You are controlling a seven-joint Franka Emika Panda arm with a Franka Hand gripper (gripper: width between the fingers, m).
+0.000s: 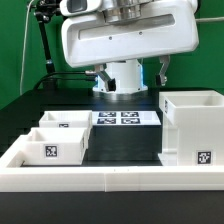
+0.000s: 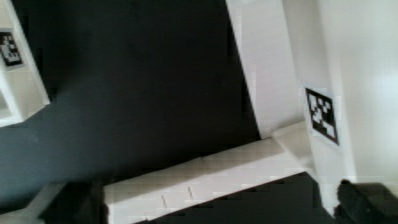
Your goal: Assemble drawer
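Note:
The drawer's tall boxy housing [image 1: 192,128] stands at the exterior view's right, open on top, with a tag on its front. Two small open-top trays lie at the left, one nearer the front [image 1: 50,148] and one behind it [image 1: 64,121], both tagged. My gripper [image 1: 131,72] hangs high over the front middle of the table, apart from all parts. In the wrist view my gripper [image 2: 217,205] is open and empty, with one dark fingertip [image 2: 71,200] at each side. That view also shows the housing [image 2: 294,70] with its tag and a tray's edge [image 2: 15,90].
The marker board [image 1: 120,117] lies flat between the trays and the housing. The low white rim [image 1: 110,180] runs along the table's front and also shows in the wrist view [image 2: 196,180]. The robot's base [image 1: 125,78] stands behind the marker board.

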